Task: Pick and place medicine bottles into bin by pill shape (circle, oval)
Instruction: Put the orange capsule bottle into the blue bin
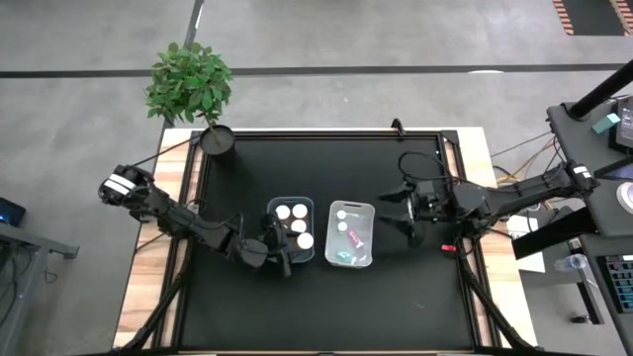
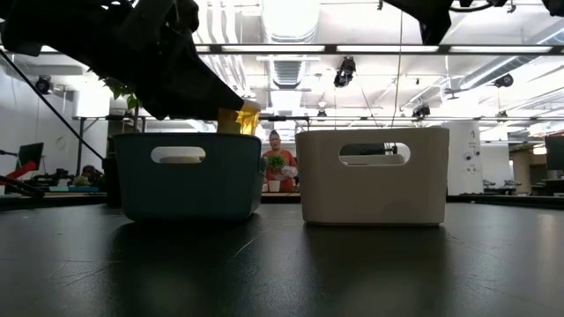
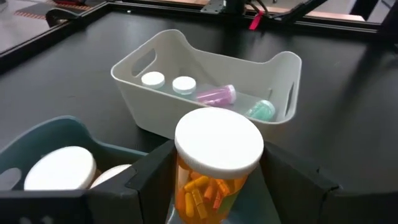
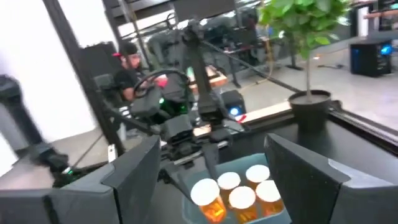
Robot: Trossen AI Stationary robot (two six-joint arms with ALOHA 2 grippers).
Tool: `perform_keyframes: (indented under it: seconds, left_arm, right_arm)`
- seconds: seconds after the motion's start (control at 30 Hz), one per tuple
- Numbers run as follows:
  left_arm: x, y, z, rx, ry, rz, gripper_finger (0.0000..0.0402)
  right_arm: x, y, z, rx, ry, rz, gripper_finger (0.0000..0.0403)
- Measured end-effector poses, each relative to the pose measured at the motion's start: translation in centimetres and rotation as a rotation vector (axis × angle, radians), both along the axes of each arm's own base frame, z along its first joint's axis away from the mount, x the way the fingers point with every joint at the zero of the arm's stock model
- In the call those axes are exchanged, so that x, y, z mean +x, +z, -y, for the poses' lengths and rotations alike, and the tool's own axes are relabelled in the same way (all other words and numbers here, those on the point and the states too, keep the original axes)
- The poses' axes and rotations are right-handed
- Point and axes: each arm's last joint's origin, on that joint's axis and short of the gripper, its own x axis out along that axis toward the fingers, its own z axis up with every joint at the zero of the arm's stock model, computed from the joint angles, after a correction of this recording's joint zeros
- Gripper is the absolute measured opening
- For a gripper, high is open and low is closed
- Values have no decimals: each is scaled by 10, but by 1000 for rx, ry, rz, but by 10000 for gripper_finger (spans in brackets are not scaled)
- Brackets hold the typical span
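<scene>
My left gripper (image 3: pixel 217 186) is shut on an orange medicine bottle with a white cap (image 3: pixel 217 144). It hangs over the near right corner of the blue bin (image 1: pixel 275 229), and the bottle also shows in the low view (image 2: pixel 240 119). The blue bin holds four white-capped orange bottles (image 1: pixel 291 212). The white bin (image 1: pixel 368 210) beside it holds several tiny bottles, two upright with white caps, one pink (image 3: pixel 216 94) and one teal (image 3: pixel 260 110) lying down. My right gripper (image 1: pixel 407 216) is open and empty, right of the white bin. My left gripper pinches the bottle's orange body (image 3: pixel 186 190) just under the cap between its two fingers, one on each side. The fingers come from the table's left, slanting down. The bottle stands upright, held about level with the blue bin's rim (image 2: pixel 189 135); its bottom is hidden.
A potted plant (image 1: pixel 217 138) stands at the table's far left corner. A small pink object (image 1: pixel 447 246) lies on the table near the right arm. A person shows beyond the table in the low view (image 2: pixel 275 163). Bare black tabletop lies in front of both bins.
</scene>
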Motion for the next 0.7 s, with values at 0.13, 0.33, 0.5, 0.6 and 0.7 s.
perform_keyframes:
  seconds: [0.13,0.33,0.5,0.6,0.7]
  left_arm:
    - [0,0,1,-1,-5,0,211]
    - [-1,0,2,-1,-6,0,211]
    - [-1,0,2,-1,-6,0,211]
    - [-1,1,2,-2,-6,2,211]
    - [-1,6,1,-10,-5,19,211]
  right_arm:
    - [0,-1,0,-4,5,-8,276]
    - [2,-3,-1,-18,5,-20,276]
    - [3,-4,-1,-30,4,-32,276]
    - [4,-8,-1,-52,4,-50,276]
    - [7,-12,-2,-67,4,-69,276]
